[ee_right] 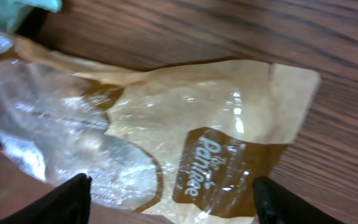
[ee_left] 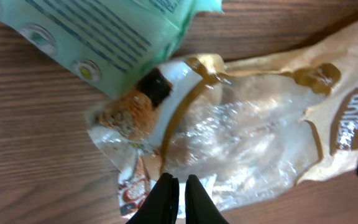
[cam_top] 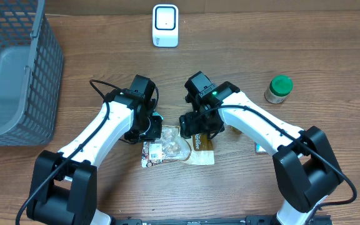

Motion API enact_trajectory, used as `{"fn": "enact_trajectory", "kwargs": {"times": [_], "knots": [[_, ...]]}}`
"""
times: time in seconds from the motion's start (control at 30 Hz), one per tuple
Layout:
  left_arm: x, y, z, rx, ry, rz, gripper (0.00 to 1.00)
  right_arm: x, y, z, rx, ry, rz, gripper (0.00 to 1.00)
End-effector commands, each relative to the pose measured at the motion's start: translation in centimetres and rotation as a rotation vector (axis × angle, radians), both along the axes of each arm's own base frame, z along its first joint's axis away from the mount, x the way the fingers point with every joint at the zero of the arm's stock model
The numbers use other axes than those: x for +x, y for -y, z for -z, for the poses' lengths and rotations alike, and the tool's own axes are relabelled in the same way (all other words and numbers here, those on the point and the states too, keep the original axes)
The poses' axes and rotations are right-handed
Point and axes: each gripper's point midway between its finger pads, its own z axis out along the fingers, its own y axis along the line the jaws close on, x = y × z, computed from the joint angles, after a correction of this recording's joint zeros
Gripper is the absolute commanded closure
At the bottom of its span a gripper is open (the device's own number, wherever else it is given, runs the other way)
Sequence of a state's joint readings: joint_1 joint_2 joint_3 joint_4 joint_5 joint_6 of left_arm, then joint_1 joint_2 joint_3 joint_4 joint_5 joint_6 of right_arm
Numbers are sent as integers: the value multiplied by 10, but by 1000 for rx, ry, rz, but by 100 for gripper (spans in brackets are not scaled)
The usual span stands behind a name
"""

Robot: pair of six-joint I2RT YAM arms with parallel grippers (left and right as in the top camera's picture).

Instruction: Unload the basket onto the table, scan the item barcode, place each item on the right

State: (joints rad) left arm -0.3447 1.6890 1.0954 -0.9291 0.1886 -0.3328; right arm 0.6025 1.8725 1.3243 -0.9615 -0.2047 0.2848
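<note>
**Left gripper [ee_left: 178, 186] shut, right gripper [ee_right: 171, 182] wide**

Your left tips meet at the bag's [ee_left: 247, 124] near edge; you cannot tell if they pinch it. Your right jaws hang wide over the bag on the table [cam_top: 105, 62]. Farther off stands the scanner [cam_top: 165, 25].

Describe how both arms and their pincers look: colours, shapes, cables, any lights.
The left arm and right arm share white rounded shells, bulky black joints and black bases. A thin black cable loops off the left arm; another runs along the right. A green light glows near the right wrist. The left pincer and right pincer have plain black fingers.
</note>
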Motion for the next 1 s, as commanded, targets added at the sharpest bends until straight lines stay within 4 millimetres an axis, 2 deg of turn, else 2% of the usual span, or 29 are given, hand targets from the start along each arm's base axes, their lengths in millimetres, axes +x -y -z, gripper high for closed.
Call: {"fn": "enact_trajectory", "kwargs": {"times": [0.0,0.17,0.4,0.73,0.97], "knots": [[-1,-9,9,40,7,5,91,8,7,-6,-31,43,49,17],[-7,-12,19,47,-4,6,92,2,11,5,-42,22,69,16],[-2,-10,23,38,22,5,91,1,12,25,-25,35,114,16],[-15,-16,45,48,19,4,91,-4,15,39,-20,0,260,11],[-15,-19,47,66,23,4,91,-10,-1,44,80,-45,281,10]]}}
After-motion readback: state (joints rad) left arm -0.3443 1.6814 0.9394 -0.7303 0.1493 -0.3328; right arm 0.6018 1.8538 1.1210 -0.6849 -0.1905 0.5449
